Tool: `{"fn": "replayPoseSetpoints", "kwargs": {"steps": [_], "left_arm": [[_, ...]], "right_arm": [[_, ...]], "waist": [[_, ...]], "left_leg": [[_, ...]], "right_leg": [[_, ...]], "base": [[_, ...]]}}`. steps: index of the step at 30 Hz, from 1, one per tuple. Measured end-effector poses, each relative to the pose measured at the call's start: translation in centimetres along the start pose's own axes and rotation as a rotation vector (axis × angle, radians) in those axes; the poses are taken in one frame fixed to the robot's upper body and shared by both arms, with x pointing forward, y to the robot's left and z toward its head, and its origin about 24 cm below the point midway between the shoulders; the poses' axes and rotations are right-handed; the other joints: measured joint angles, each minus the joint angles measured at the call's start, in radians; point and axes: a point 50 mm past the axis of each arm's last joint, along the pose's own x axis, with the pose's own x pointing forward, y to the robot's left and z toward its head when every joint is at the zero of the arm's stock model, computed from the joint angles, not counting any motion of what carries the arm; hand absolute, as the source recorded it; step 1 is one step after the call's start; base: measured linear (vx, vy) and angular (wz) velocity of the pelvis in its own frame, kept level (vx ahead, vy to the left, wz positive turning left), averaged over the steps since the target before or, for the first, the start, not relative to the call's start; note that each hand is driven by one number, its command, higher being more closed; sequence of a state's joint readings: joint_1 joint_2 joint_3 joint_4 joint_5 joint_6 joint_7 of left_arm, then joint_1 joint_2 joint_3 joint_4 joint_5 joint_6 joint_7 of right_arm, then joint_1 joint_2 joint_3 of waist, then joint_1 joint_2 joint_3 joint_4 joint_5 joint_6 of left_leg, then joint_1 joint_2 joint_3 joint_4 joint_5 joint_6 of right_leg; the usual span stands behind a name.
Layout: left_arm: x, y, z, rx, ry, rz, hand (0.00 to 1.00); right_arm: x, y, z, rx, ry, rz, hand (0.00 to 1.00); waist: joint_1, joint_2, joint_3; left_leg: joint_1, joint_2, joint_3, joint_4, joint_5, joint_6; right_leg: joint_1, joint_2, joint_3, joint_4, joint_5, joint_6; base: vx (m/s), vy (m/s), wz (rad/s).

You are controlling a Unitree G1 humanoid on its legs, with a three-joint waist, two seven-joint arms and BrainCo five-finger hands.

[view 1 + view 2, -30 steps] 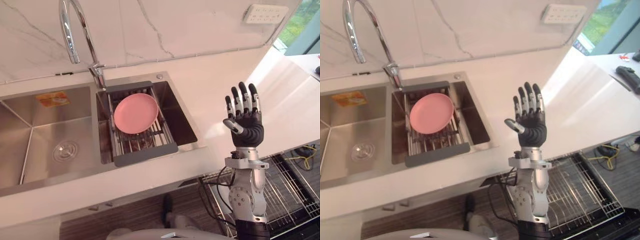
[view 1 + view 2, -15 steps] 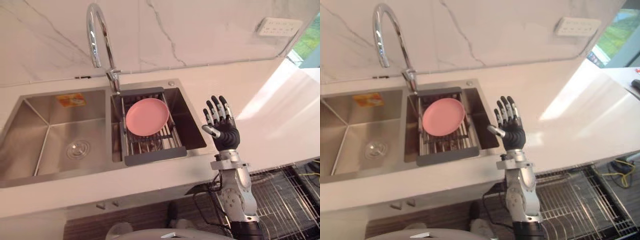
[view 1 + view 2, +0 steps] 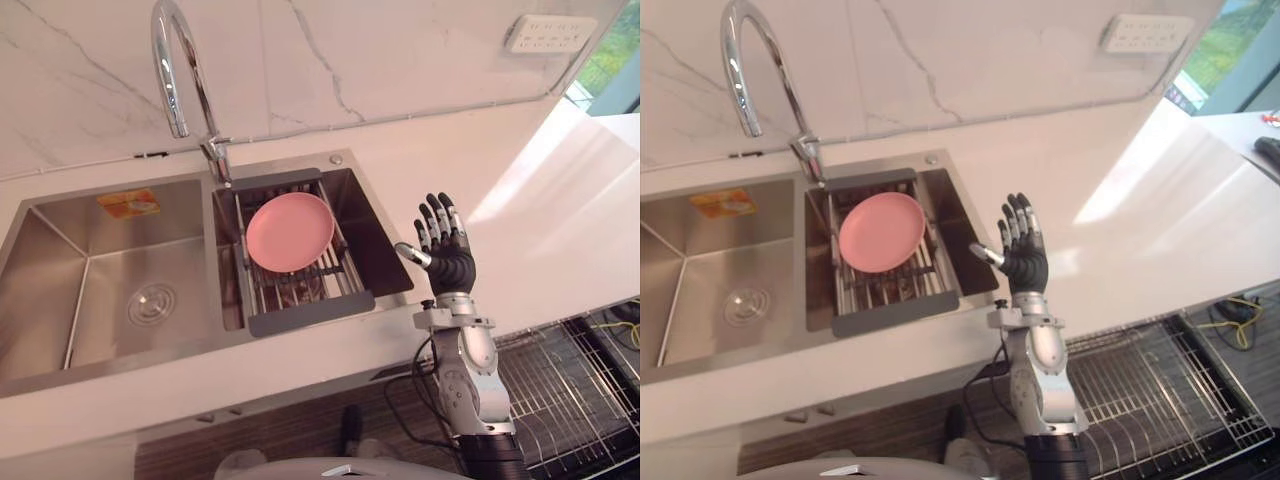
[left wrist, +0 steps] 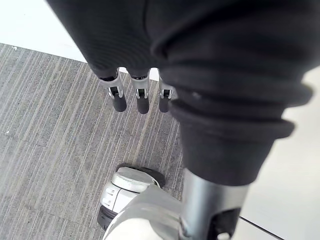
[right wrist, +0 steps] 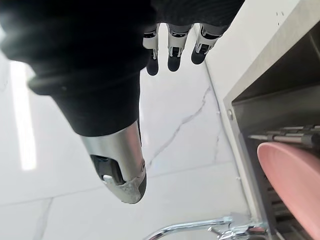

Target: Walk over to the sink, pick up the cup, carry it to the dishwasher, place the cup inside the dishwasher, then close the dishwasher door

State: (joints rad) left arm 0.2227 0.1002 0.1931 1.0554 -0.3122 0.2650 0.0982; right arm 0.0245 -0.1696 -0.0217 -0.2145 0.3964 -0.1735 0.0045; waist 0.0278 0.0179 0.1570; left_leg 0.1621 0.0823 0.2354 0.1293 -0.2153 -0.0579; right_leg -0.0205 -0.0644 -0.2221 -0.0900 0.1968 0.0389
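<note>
In the head views, our right hand (image 3: 446,262) stands upright at the middle right of the frame. Its fingers are straight and spread, and it holds nothing. It is above the front strip of the white tabletop (image 3: 530,190), just beside the right edge of the sink (image 3: 100,270).

In the right basin a pink plate (image 3: 290,231) leans on a grey drain rack (image 3: 310,312), with the faucet (image 3: 215,155) rising behind it at the upper left. The dishwasher rack (image 3: 570,385) is pulled out low in the lower right corner, below the tabletop edge. From the hand, the tabletop runs wide to the right.

The right wrist view adds a close look: the plate's rim, the steel edge of the sink and the marble wall (image 5: 190,150) lie past the straight fingers.

The left wrist view gives our left hand (image 4: 142,101), with its fingers straight, hanging empty over the grey carpet floor (image 4: 50,150).

Where the cup is, we cannot tell.
</note>
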Motion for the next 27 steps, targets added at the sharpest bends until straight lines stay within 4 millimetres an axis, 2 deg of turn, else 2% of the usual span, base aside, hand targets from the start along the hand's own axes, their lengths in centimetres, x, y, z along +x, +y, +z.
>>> {"fn": "replayPoseSetpoints", "kwargs": {"steps": [5,9,12,17,22,27], "left_arm": [[0.0,0.5,-0.1,0.000,0.001,0.013,0.00],[0.0,0.5,-0.1,0.001,-0.001,0.014,0.00],[-0.1,0.5,0.0,0.001,-0.006,0.013,0.00],[-0.1,0.5,0.2,0.000,-0.013,0.005,0.00],[-0.2,0.8,0.3,0.002,-0.017,-0.001,0.00],[-0.2,1.2,0.3,0.003,-0.016,0.002,0.00]], "right_arm": [[0.0,0.0,-0.1,-0.102,0.010,0.007,0.00],[0.5,-0.6,0.3,-0.277,0.028,0.040,0.00],[2.3,-0.8,1.1,-0.403,-0.005,0.089,0.00],[4.6,-0.4,2.0,-0.670,-0.009,0.221,0.00],[5.9,0.5,1.5,-0.882,0.015,0.362,0.00],[6.5,1.4,2.0,-1.007,-0.019,0.496,0.00]], "waist": [[0.003,-0.014,-0.001],[0.008,-0.015,-0.002],[0.007,-0.015,-0.002],[0.026,-0.022,-0.005],[0.035,-0.034,-0.011],[0.032,-0.046,-0.018]], "left_leg": [[0.013,0.000,0.008,-0.007,0.000,0.001],[0.014,0.003,-0.002,-0.008,0.000,0.001],[0.012,0.005,-0.012,-0.009,0.000,0.001],[0.002,0.008,-0.034,-0.009,0.000,0.001],[-0.006,0.008,-0.049,-0.010,0.000,0.001],[-0.018,0.000,-0.073,-0.010,0.007,0.005]], "right_leg": [[0.006,-0.001,0.001,0.000,-0.006,0.003],[0.012,-0.001,-0.014,0.000,-0.019,0.005],[0.016,-0.001,-0.025,0.000,-0.024,0.005],[0.017,-0.001,-0.047,0.000,-0.025,0.005],[0.019,-0.004,-0.068,0.000,-0.025,0.006],[0.020,-0.014,-0.091,0.000,-0.024,0.007]], "base": [[-0.01,0.018,-0.02],[0.00,0.004,0.09],[0.01,0.003,0.10],[0.02,0.009,0.13],[0.01,0.014,0.09],[-0.01,0.013,0.11]]}}
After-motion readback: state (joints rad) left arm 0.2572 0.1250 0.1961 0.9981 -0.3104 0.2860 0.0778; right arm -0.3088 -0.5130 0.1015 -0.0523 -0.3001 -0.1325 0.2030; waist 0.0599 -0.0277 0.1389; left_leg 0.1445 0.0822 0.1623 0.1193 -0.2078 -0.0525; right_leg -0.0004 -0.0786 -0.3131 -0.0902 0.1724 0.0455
